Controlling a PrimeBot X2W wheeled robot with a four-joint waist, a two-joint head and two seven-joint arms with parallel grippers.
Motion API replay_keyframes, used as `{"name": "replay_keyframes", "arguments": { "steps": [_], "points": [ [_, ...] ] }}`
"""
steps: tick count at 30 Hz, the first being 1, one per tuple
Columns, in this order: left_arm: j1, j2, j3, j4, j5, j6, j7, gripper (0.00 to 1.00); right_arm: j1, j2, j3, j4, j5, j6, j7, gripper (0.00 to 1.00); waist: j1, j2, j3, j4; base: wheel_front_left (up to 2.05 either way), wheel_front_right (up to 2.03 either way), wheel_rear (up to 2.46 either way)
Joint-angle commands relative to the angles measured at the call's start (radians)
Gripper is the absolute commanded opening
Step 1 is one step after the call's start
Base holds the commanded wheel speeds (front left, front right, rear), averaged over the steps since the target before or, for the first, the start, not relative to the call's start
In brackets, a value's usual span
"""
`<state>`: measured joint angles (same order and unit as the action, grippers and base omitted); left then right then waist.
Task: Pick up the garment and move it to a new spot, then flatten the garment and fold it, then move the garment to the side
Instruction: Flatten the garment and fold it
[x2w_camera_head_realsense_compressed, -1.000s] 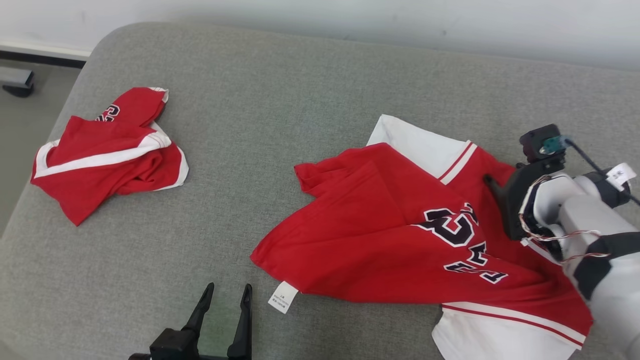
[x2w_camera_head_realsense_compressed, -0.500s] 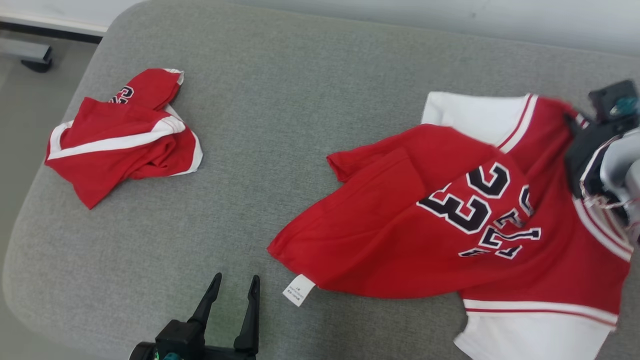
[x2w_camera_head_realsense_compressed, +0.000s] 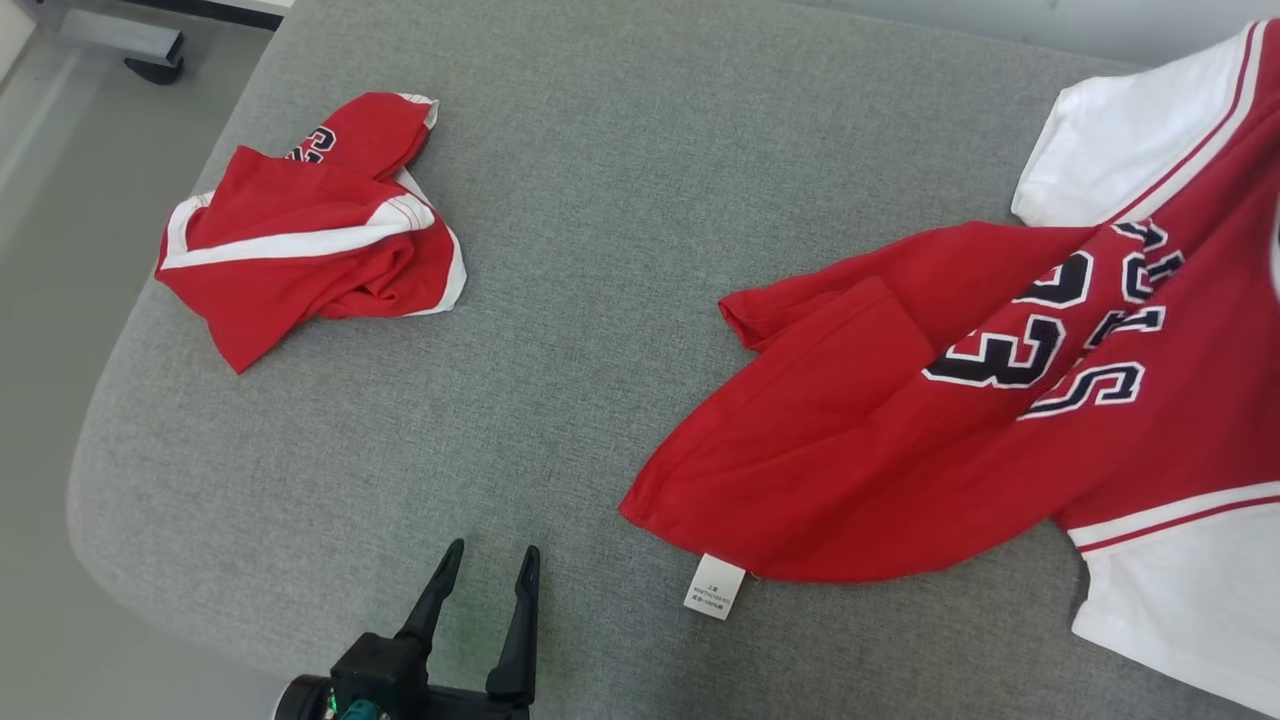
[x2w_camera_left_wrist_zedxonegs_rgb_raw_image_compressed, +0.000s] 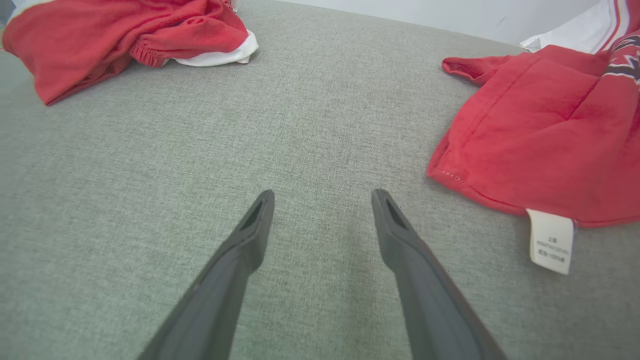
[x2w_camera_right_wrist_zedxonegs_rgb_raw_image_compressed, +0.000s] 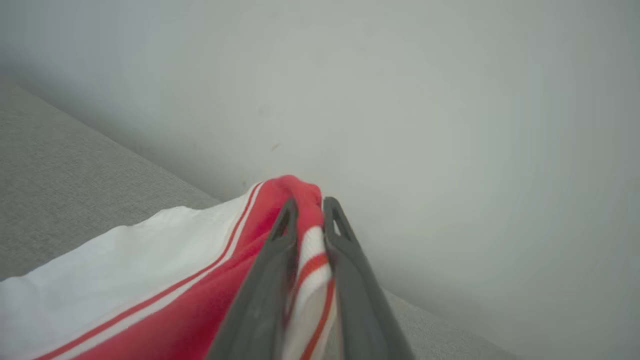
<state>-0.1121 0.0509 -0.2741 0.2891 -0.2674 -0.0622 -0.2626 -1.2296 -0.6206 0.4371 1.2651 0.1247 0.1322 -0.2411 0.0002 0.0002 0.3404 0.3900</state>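
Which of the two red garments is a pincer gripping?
The larger jersey with white sleeves; the right pincer pinches its edge. The smaller crumpled garment lies untouched.

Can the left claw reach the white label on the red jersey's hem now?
Probably yes. The left claw is open, and only bare grey cushion lies between it and the white label.

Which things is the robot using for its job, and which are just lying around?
In the job: red and white jersey; right gripper, pinching the jersey's striped edge.
Lying about: crumpled red shorts; left gripper, open over the grey cushion.
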Motion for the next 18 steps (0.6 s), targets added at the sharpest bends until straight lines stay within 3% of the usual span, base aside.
{"name": "replay_keyframes", "arguments": {
  "steps": [1,4,10,11,18],
  "points": [
    [-0.004,-0.001,0.005,0.0,-0.008,0.004,-0.003,1.0,0.018,0.024,-0.033,0.001,-0.026,-0.003,-0.014,1.0,-0.0002,-0.0002,-0.013,-0.012,0.0,0.0,0.0],
    [0.001,-0.001,0.017,0.0,0.0,0.005,-0.003,1.0,0.076,0.073,-0.116,-0.019,-0.049,-0.003,-0.023,1.0,-0.0002,-0.0002,-0.043,-0.04,0.0,0.0,0.0],
    [0.024,0.0,0.06,0.001,0.02,0.002,-0.003,1.0,0.315,0.177,-0.359,-0.295,-0.07,-0.003,-0.023,1.0,-0.0002,-0.0002,-0.126,-0.12,0.0,0.0,0.0],
    [0.024,0.0,0.06,0.001,0.02,0.002,-0.003,1.0,0.315,0.177,-0.359,-0.295,-0.07,-0.003,-0.023,1.0,-0.0002,-0.0002,-0.126,-0.12,0.0,0.0,0.0],
    [0.067,0.001,0.12,0.018,0.056,-0.012,-0.003,1.0,0.634,0.338,-0.538,-0.563,-0.118,-0.003,-0.023,1.0,-0.0002,-0.0002,-0.223,-0.217,0.0,0.0,0.0]
  ]
}}
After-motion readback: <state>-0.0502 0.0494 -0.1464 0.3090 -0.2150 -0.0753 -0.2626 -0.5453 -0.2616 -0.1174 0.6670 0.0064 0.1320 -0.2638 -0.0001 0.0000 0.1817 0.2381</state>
